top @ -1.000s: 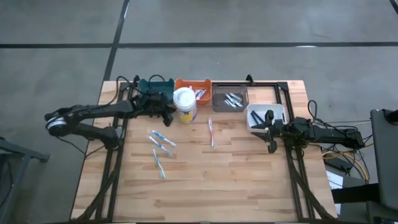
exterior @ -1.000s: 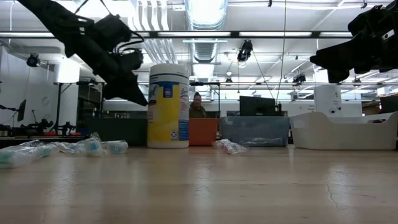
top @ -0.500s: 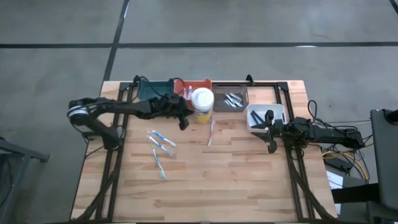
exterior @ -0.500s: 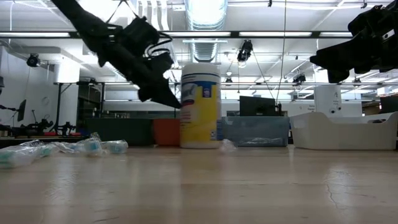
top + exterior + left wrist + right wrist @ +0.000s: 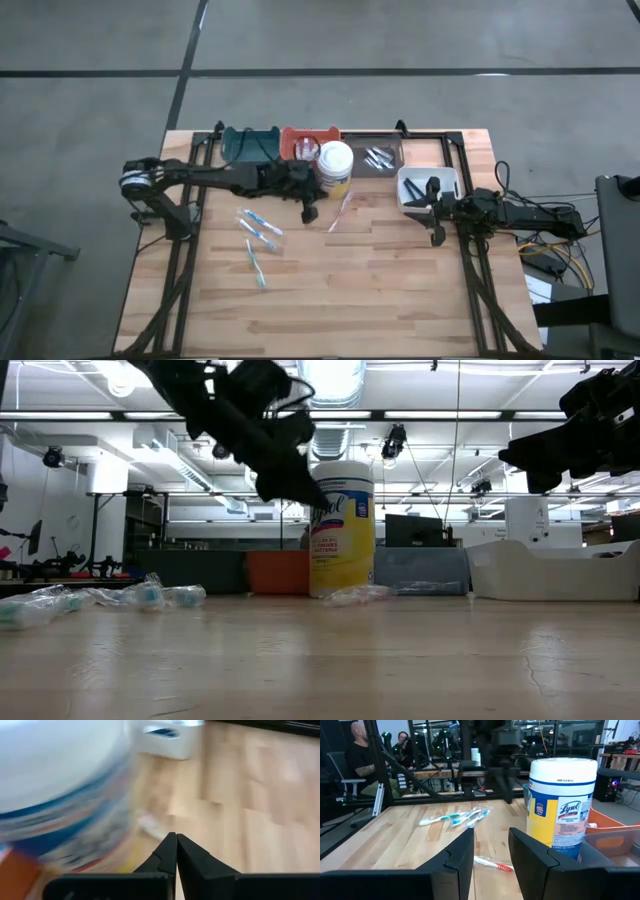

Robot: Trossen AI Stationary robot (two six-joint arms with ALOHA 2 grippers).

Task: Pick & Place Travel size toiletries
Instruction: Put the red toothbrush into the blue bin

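The pink toothbrush in its clear crinkly wrapper (image 5: 339,211) looked light and slippery, best pinched mid-handle. Beside the tall white-and-yellow wipes canister (image 5: 335,166), the left gripper (image 5: 309,213) had its fingers closed on nothing; the right gripper (image 5: 437,237) waited by the white bin (image 5: 408,178), fingers apart and empty.

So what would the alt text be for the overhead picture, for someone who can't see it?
Seen from above, the left gripper, shut, reaches beside a wipes canister on a wooden table. Wrapped toothbrushes lie nearby; the right gripper waits by a white bin.
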